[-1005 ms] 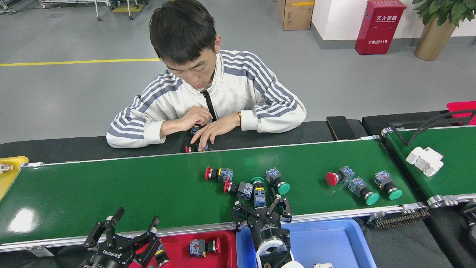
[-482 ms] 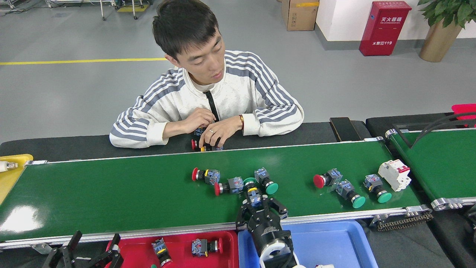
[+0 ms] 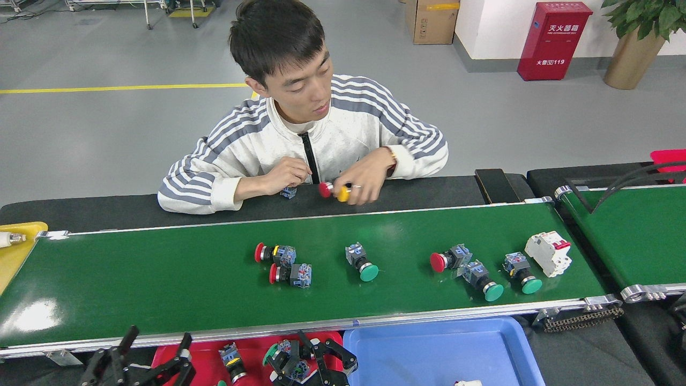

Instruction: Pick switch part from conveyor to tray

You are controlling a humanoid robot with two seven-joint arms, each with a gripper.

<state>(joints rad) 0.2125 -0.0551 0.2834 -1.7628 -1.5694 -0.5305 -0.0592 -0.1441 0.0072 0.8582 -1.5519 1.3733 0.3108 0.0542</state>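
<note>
- Two grippers show at the bottom edge. The right gripper (image 3: 300, 364) has pulled back from the conveyor (image 3: 161, 279) and now hangs over the red tray (image 3: 252, 343), its fingers clamped on a green-capped switch part (image 3: 284, 356); half a second ago it was at the belt's near rail, over that part.
- Left gripper (image 3: 155, 354): low at the left, fingers spread apart, holding nothing, little changed.
- Red tray: a yellow-ringed switch (image 3: 231, 360) lies just left of the right gripper; the red-capped switch seen there earlier is now hidden behind the gripper.
- Blue tray (image 3: 482, 343): beside the red one, on the right.
- Conveyor: everything has shifted left. Two red-capped switches (image 3: 273, 253) (image 3: 289, 274) lie touching; a green-capped switch (image 3: 362, 262) lies alone, apart from them.
- Further right: a red-capped switch (image 3: 450, 259), two green-capped switches (image 3: 482, 281) (image 3: 522, 273) and a white breaker (image 3: 547, 253).
- Person (image 3: 311, 134) behind the belt: one hand (image 3: 364, 182) now raised, holding a red-and-yellow part (image 3: 333, 190).
</note>
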